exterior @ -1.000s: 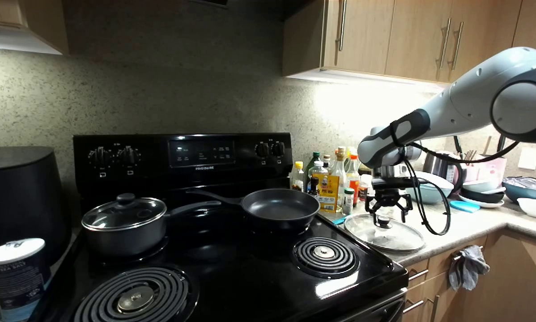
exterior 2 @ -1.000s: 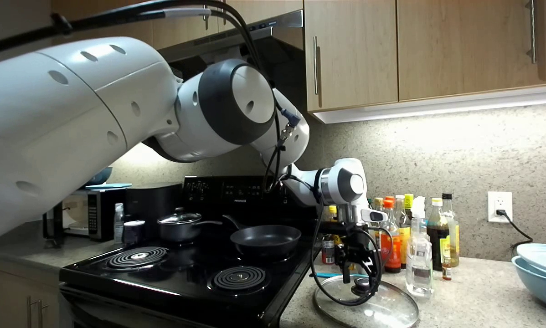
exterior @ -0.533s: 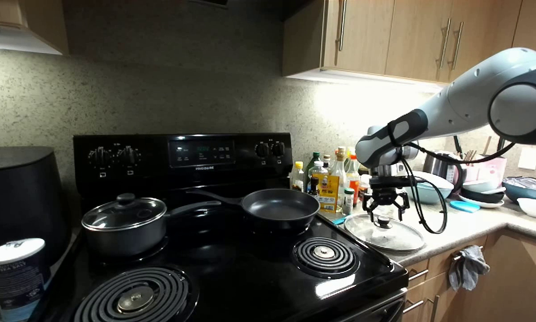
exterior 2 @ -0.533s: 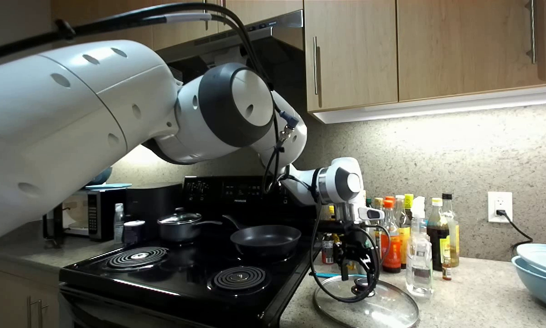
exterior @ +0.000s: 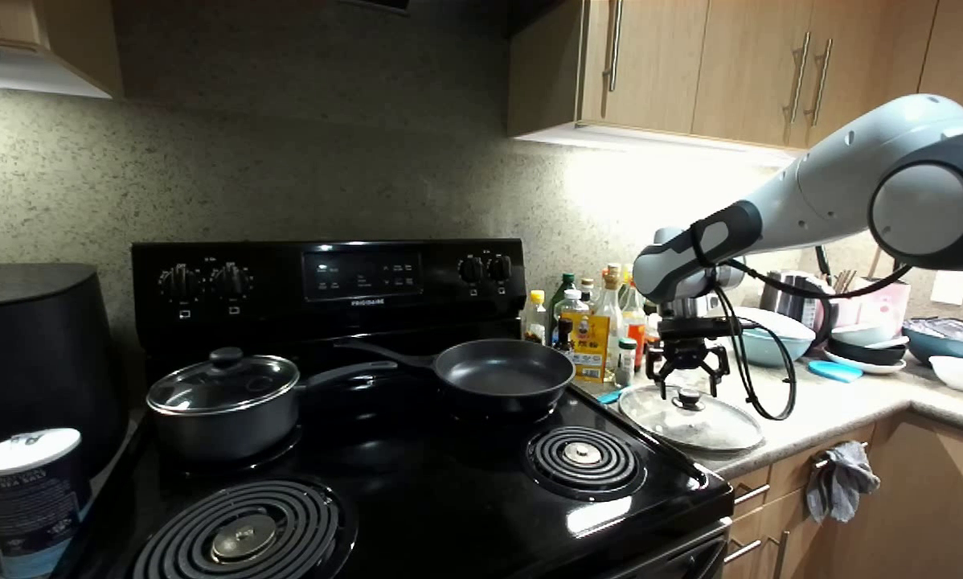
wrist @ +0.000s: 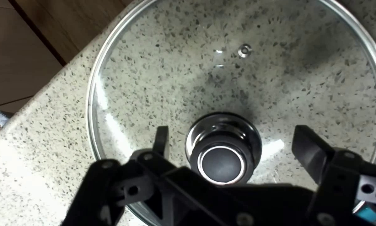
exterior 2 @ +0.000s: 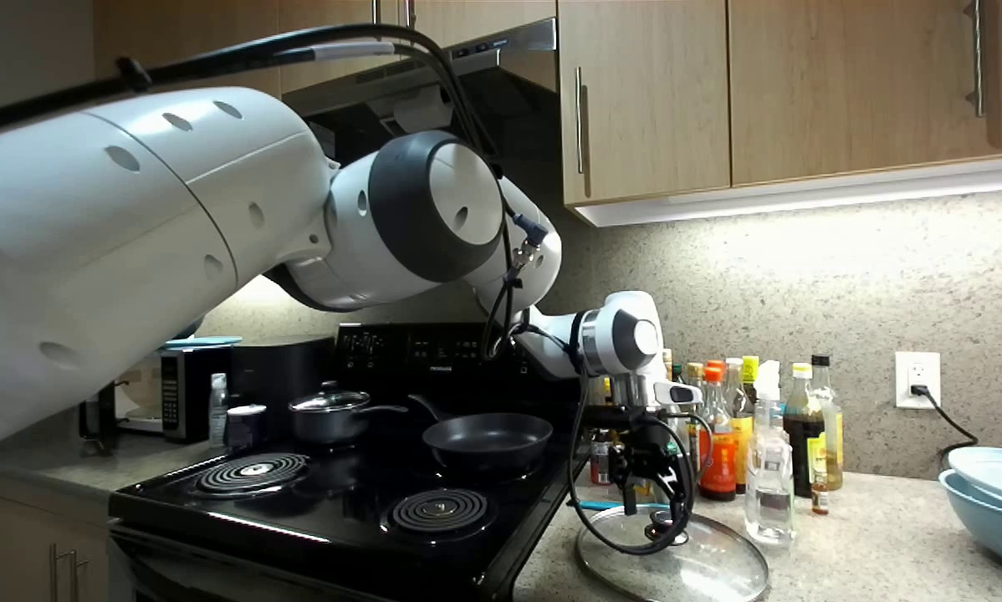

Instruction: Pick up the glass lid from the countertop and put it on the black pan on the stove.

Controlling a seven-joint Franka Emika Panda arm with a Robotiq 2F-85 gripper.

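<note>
In an exterior view, a sea salt canister [exterior: 27, 507] stands at eight o'clock from the lidded grey pot [exterior: 218, 434] on the stove [exterior: 425, 490]. At the pot's three o'clock, also on the stove, sits the black pan [exterior: 504, 368], its dark inside showing. Bottles [exterior: 609, 318] crowd at the pan's two o'clock. At about the pan's three o'clock, just beside the stove, the glass lid [exterior: 694, 424] lies flat on the countertop [exterior: 835, 402]. The gripper [exterior: 688, 393] hangs over the lid's middle, jaws spread wide with nothing in their grasp; in the wrist view the fingers [wrist: 310, 150] stand at nine and three o'clock around the lid's knob [wrist: 222, 164], apart from it. At the lid's four o'clock hangs a grey cloth [exterior: 842, 482].
</note>
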